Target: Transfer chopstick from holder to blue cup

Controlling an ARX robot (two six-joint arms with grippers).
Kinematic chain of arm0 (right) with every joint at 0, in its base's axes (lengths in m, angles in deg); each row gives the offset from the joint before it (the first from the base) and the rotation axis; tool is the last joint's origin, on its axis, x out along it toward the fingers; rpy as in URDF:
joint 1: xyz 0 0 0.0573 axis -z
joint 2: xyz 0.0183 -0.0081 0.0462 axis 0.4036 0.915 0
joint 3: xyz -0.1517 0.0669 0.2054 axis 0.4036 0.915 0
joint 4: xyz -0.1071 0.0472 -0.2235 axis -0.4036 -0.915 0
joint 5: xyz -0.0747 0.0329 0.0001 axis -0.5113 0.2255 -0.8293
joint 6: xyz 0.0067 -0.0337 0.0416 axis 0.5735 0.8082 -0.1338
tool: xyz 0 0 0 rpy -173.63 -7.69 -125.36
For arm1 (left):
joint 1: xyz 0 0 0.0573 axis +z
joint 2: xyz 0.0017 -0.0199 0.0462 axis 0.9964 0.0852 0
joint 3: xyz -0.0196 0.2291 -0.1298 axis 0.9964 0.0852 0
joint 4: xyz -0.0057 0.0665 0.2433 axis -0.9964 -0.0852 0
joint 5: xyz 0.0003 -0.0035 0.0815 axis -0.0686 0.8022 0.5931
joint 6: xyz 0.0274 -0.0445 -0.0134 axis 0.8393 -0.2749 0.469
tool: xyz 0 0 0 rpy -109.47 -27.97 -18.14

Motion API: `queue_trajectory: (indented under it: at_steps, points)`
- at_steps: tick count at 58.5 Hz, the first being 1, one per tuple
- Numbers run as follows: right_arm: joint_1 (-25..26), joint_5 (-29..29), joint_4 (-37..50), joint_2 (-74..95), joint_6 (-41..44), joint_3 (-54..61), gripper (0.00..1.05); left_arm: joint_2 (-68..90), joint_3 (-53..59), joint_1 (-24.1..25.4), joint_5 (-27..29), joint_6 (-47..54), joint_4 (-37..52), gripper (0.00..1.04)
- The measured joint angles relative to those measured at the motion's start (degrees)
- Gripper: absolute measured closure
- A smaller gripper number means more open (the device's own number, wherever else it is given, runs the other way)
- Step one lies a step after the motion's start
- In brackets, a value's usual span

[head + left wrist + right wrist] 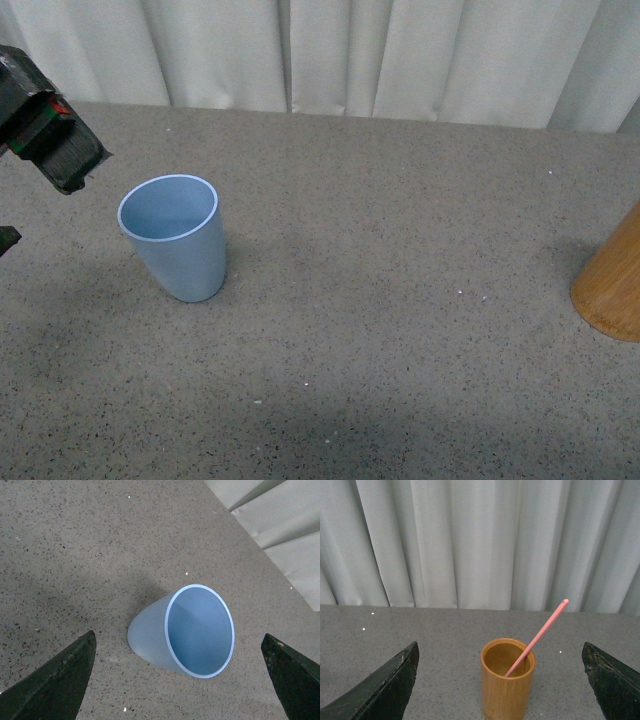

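Observation:
The light blue cup (pixel 176 238) stands upright and empty at the left of the grey table. My left gripper (pixel 180 680) hovers above it, open, its dark fingers (pixel 55 682) either side of the cup (pixel 192 630); part of that arm (pixel 50 120) shows at the far left. The orange-tan holder (pixel 612 285) stands at the right edge, cut off. In the right wrist view the holder (pixel 507 685) holds one salmon-pink chopstick (pixel 540 632) leaning out over its rim. My right gripper (pixel 500 685) is open, facing the holder from a distance, fingers (pixel 382 687) wide apart.
A pale pleated curtain (pixel 350 50) hangs along the table's far edge. The speckled grey tabletop (pixel 400 300) stretches between cup and holder.

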Motion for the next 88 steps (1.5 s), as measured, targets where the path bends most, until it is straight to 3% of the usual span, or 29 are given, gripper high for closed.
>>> queue_trajectory:
  at_steps: [88]
  points:
    - [0.0,0.0,0.0,0.0,0.0,0.0,0.10,13.5,-2.9,-3.0,-0.7,-1.7,0.6,0.07]
